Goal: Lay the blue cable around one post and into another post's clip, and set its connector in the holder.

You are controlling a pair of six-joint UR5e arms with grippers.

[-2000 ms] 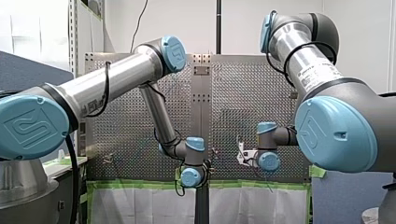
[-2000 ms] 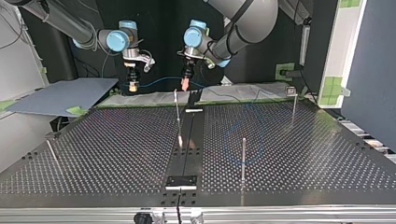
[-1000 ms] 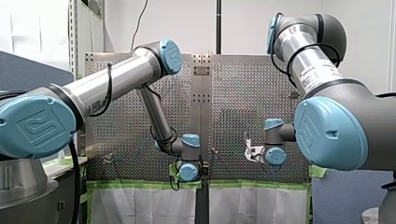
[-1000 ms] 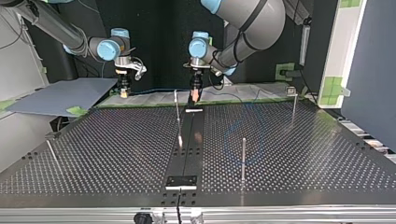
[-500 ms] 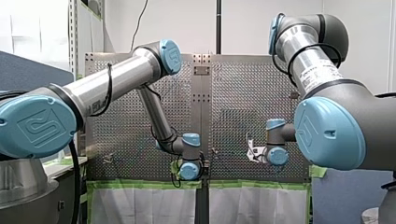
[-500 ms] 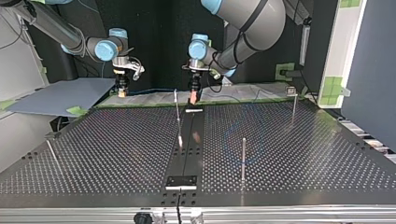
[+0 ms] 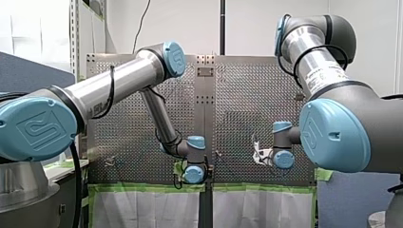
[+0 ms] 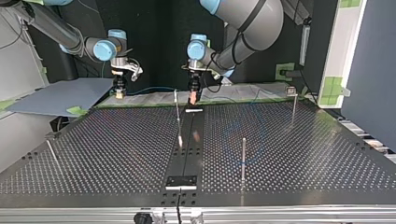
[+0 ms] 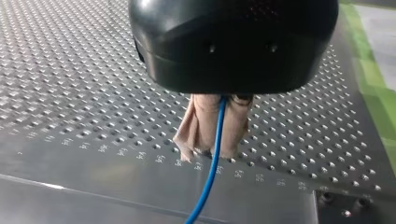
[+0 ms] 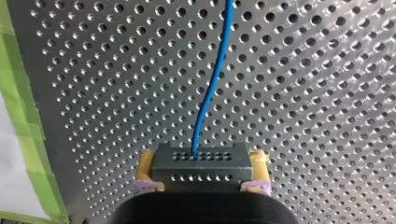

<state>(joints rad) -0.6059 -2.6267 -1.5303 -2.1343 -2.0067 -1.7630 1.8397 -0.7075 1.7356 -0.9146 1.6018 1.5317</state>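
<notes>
My left gripper has its beige pads pressed together on the blue cable. It hangs low over the perforated table, just beside the thin post. My right gripper pinches the dark connector between its yellow pads. It is on the other side of that post, well apart from it. The cable runs out of the connector.

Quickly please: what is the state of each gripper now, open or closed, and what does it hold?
Left gripper: closed on the blue cable.
Right gripper: closed on the connector at the cable's end.
</notes>
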